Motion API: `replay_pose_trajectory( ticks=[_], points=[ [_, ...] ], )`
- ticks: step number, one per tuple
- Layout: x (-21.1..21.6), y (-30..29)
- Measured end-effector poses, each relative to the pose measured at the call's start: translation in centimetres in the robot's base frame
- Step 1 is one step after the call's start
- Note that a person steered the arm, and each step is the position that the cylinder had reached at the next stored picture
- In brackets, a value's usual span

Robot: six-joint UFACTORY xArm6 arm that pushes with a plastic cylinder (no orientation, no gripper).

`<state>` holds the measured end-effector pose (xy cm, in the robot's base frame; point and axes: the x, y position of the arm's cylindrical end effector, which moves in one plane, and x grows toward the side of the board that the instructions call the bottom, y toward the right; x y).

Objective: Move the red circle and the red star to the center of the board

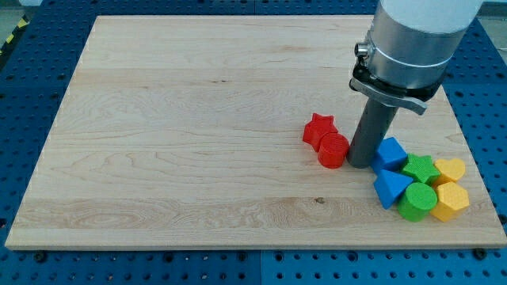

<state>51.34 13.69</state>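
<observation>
The red star (318, 128) lies right of the board's middle. The red circle (333, 150) touches it on its lower right. My tip (361, 163) stands on the board right against the red circle's right side, between it and the blue block (390, 153). The rod rises from there into the grey arm body at the view's top right.
A cluster sits at the lower right of the wooden board (198, 119): the blue block, a blue triangle (389, 188), a green star (421, 168), a green circle (417, 201), a yellow heart (451, 169) and a yellow hexagon (451, 201). The board's right edge is close behind them.
</observation>
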Motion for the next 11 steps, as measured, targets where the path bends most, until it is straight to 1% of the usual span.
replay_pose_trajectory(
  ticks=[3, 4, 5, 6, 7, 8, 9, 10, 11],
  points=[
    [2.4, -1.4],
    [2.5, -1.6],
    [-0.6, -3.4],
    [-1.5, -3.5],
    [-0.7, -3.5],
    [3.1, -3.9],
    [0.6, -6.9],
    [-3.4, -6.0],
    [-3.6, -5.8]
  ],
)
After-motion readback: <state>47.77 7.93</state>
